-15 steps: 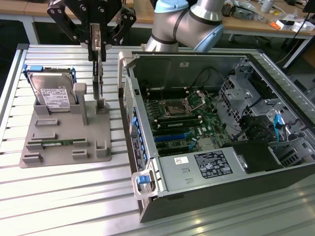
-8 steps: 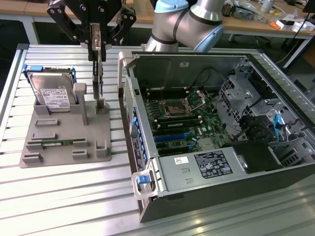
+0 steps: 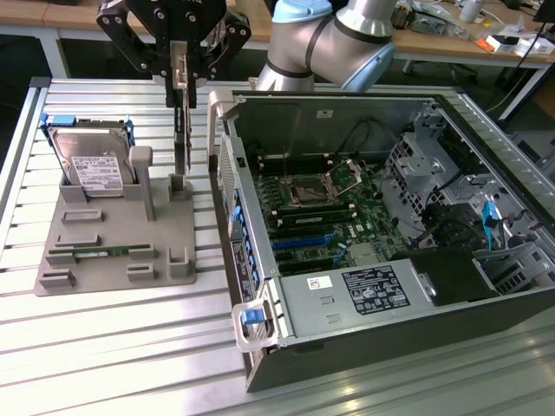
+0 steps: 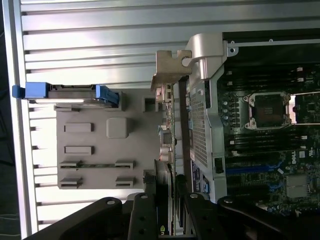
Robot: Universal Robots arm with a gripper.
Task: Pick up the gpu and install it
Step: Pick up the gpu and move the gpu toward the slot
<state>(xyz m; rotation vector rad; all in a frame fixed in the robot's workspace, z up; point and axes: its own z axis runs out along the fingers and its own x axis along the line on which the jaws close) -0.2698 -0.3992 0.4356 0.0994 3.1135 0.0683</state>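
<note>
Holds the gpu point(image 3: 184, 130) upright and edge-on, pinched in the nearly closed claw point(image 3: 179, 78), upper left of the exterior view. Hangs over the grey holder point(image 3: 113, 238) on the surface point(image 3: 104, 347), just beside the open computer case point(image 3: 364, 355).

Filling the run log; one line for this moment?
gripper shut on gpu | gpu upright at gray fixture | computer case open
</note>
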